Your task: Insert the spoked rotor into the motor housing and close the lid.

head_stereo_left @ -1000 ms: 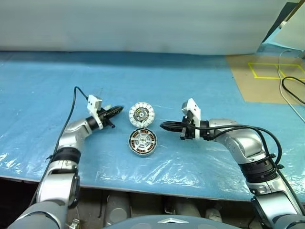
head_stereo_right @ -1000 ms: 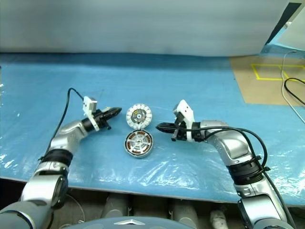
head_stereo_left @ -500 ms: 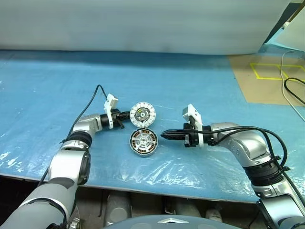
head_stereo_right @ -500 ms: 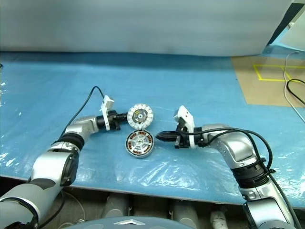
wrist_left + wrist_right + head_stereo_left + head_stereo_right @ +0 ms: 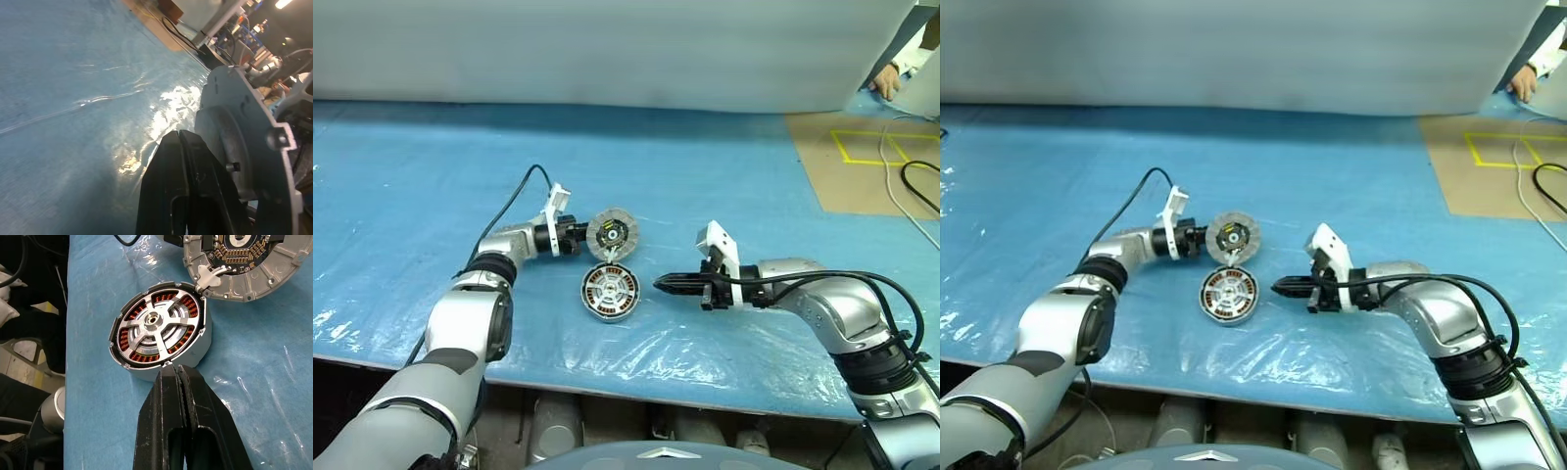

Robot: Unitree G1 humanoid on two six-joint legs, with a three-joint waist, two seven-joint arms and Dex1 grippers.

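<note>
Now the left gripper (image 5: 581, 237), fingers pressed together with nothing between them, points level at the edge of the motor housing (image 5: 612, 233) and is touching or nearly touching it at the disc's nine o'clock side. That white-segmented disc is tipped up on edge rather than lying flat, its dark centre facing the camera. Just below it, at its six o'clock and almost touching, the spoked rotor (image 5: 608, 292) lies flat on the blue plastic-covered table (image 5: 724, 176), copper windings up, silver hub in the middle.

The right gripper (image 5: 661, 285) is clenched too, empty, its tip hanging just off the rotor's three o'clock edge; the right wrist view shows the closed fingers (image 5: 181, 396) aimed straight at the rotor's rim.

By my reading, the mating has not started: the two parts sit side by side, not one in the other. It looks like a nudge-and-flip step on the housing. The next move calls for steadying the rotor while the housing is tipped over it, hubs lined up.

Around them, a black cable (image 5: 913, 191) trails at two o'clock on a brown floor patch with yellow tape (image 5: 867, 147), and a person's hand (image 5: 883, 80) shows at the far one o'clock corner. Nothing blocks the parts; the slick, wrinkled plastic may let them slide.
</note>
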